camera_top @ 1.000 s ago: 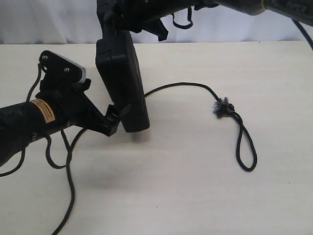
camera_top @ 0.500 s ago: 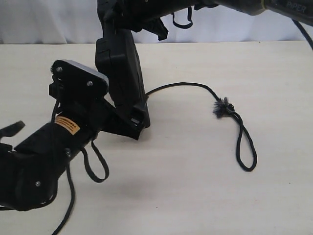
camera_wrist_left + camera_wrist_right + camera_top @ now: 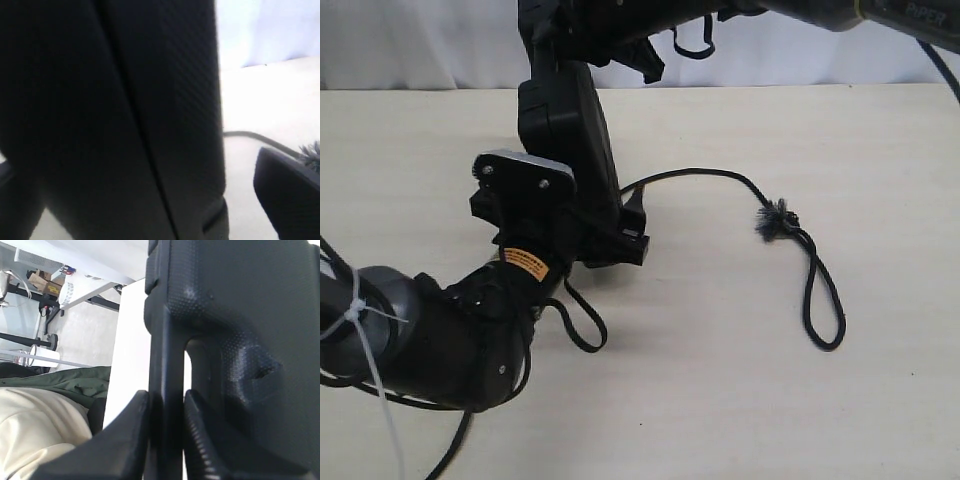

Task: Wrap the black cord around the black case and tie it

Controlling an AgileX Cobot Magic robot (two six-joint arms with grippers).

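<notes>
Two arms share this step. At the left, the left end effector (image 3: 628, 235) sits low against the bottom end of the black case (image 3: 565, 120). Its jaws are spread wide and grasp nothing. In the left wrist view one finger (image 3: 287, 192) stands clear of the case wall, with bare counter (image 3: 720, 400) showing between them.

The case stands nearly upright, leaning a little, in the middle left of the scene. The right end effector (image 3: 165, 400) holds it from above, clenched on the thin bar beside the handle cutout. The left arm hides the case's lowest corner, so I cannot tell whether it touches the counter.

The black cord (image 3: 700, 172) comes out from beside the case's lower end and arcs right across the counter. It ends at the frayed knot (image 3: 775, 218) and the loop (image 3: 823, 300), well clear of both arms. None of it lies over the case yet, so the wrapping has probably barely begun.

The step in hand looks like taking hold of the case's lower end:
- **Left jaws:** they should close on the case itself, which stands between them.
- **Right grip:** it should hold firm, because a pinch on a narrow bar lets a tall case swing.
- **Clearance:** keeping the bottom end raised would let the cord pass beneath.

The case is the only container here. It is shut, so nothing shows of what may be inside.
</notes>
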